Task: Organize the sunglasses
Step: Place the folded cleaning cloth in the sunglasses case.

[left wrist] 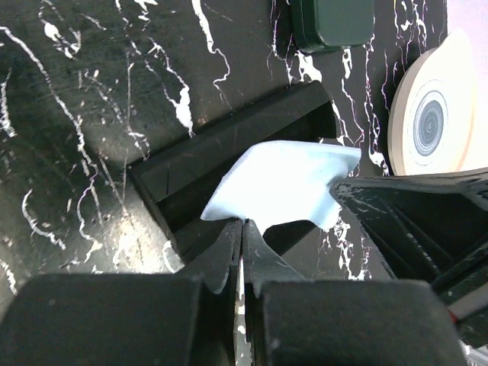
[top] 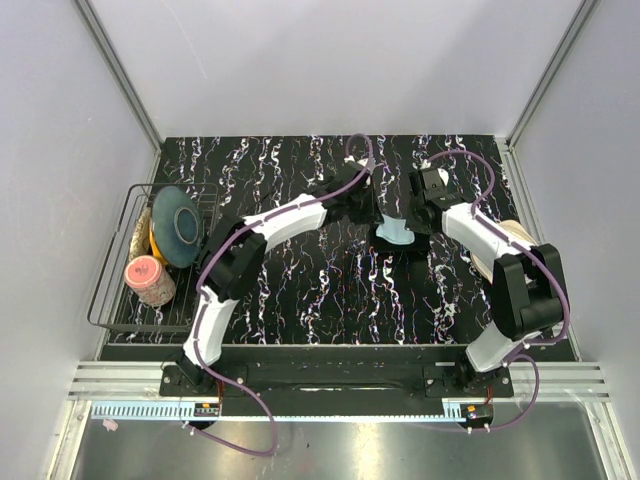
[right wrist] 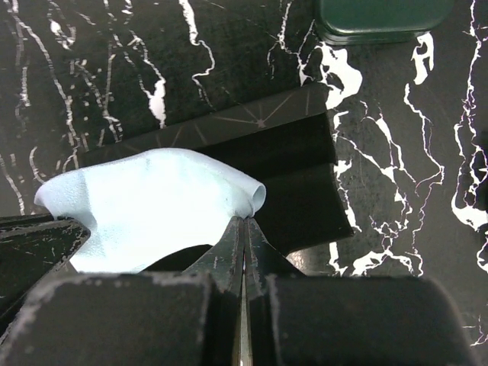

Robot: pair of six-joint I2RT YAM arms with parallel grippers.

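When viewed from overhead, two white arms curving inward over a black, white-veined worktop point(top: 300, 300) and meeting near its middle. Between them, a light blue cloth point(top: 394, 236), with the left gripper point(top: 374, 222) at its left edge and the right gripper point(top: 416, 232) at its right; grip too small to make out from this height. At the left edge of the worktop, a wire rack point(top: 112, 300) holding a blue plate point(top: 178, 226) on edge and a pink jar point(top: 149, 281). Beside the right arm, a cream disc point(top: 516, 232), partly hidden. From the left wrist camera: left gripper point(left wrist: 242, 226) pinched tight on the near edge of the cloth point(left wrist: 286, 181), fingers pressed together with only fabric between. Cloth spread over a long, angular black case point(left wrist: 221, 164) lying on the worktop. Beyond it, a dark green case point(left wrist: 332, 23), apart from the black one, and the cream disc point(left wrist: 431, 114) at far right. From the right wrist camera: right gripper point(right wrist: 244, 223) likewise clamped on a folded corner of the cloth point(right wrist: 152, 204). Cloth reaching toward the left gripper at lower left, draped over the black case point(right wrist: 301, 171); green case point(right wrist: 381, 19) at the top edge, apart from it.
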